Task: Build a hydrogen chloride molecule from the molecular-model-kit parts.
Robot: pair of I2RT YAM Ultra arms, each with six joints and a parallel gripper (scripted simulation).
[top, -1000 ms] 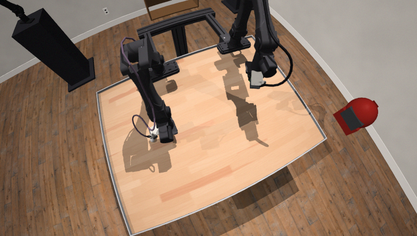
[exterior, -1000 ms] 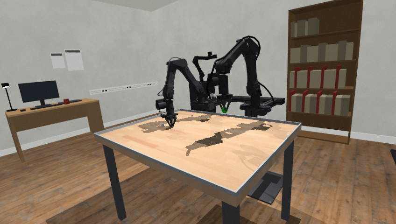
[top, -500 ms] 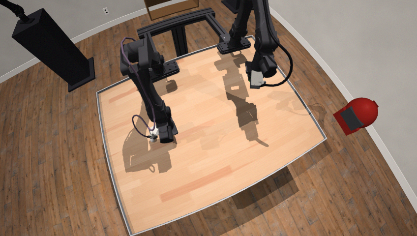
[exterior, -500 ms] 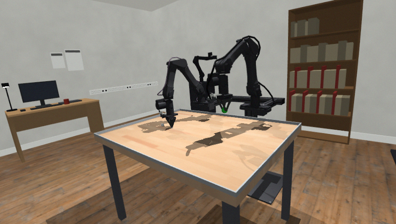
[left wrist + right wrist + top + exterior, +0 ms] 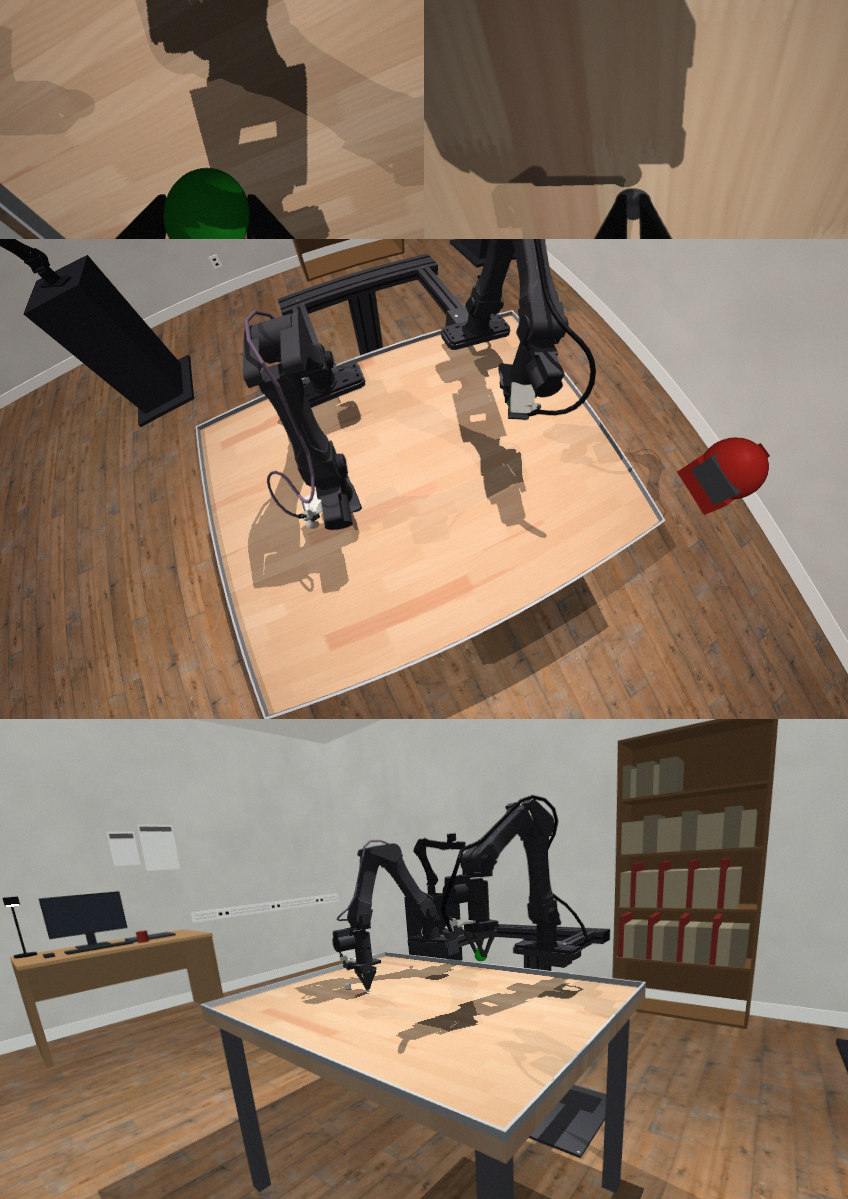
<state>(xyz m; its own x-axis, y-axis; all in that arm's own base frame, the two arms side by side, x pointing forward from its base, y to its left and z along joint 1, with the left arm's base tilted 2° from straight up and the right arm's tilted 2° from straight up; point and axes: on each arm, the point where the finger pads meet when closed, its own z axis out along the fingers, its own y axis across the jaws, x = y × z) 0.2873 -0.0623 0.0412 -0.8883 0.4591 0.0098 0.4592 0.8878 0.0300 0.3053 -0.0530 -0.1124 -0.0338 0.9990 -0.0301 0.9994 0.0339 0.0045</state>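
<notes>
A green ball [image 5: 480,956] [image 5: 206,209] is held between the fingers of my left gripper [image 5: 480,952] [image 5: 206,205], high above the table. No hole or peg shows on it. My right gripper [image 5: 367,987] [image 5: 633,205] is low at the table and shut on a grey peg [image 5: 633,203], which stands upright with its round collar between the fingertips. The peg's lower end is hidden. A small white ball [image 5: 311,524] [image 5: 348,986] lies on the table close beside the right gripper. It is out of both wrist views. In the top view both grippers' fingertips are hidden under the arms.
The wooden table [image 5: 416,607] [image 5: 333,1016] has a raised grey rim [image 5: 233,610] [image 5: 428,1099] all round. Both arm bases stand at its back edge by a dark frame [image 5: 363,283]. The arms cast broad shadows on the table top.
</notes>
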